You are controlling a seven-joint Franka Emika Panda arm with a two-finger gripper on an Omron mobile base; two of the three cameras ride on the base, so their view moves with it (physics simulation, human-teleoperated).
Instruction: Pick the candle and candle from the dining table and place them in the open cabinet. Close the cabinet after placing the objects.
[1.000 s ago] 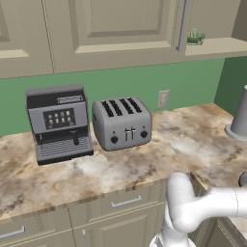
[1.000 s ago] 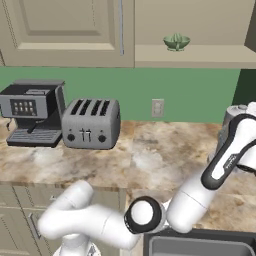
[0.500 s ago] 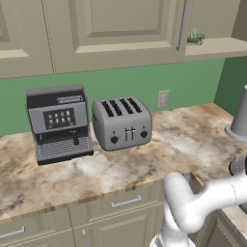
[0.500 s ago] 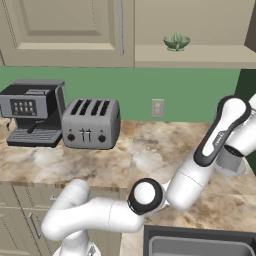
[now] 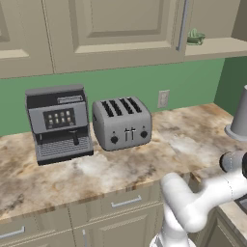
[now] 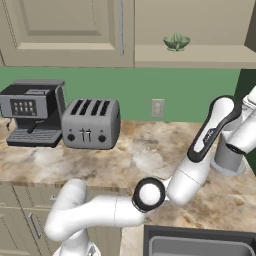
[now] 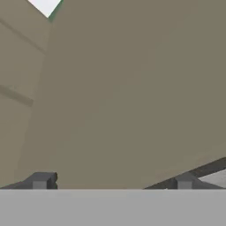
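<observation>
arm: rose and swung back left across the counter (image 6: 150, 150) in the last second, elbow now stretched toward the far right edge
end effector: (image 7: 112, 181) tips set wide, nothing between them, facing a plain beige panel
meaning: looks like it's heading for the cabinet side, empty-handed
cabinet: (image 5: 116, 29) beige, recessed panel, grey bar handle (image 5: 182, 24); open shelf beside it holds a green bowl (image 6: 176, 42)
candles: can't spot them from here

**Where my three cameras sit**

My left base view looks forward and down from behind the arm's left, across the counter (image 5: 120, 169) toward the green back wall. My right base view covers the same stretch from behind the arm's right. Both share the coffee machine (image 5: 60, 123) near the counter's left end, the toaster (image 5: 121, 123) beside it, the wall outlet (image 5: 163, 98) and the cabinet (image 5: 116, 29) above. My hand view sits very close to a flat beige panel (image 7: 132, 88), tilted.
</observation>
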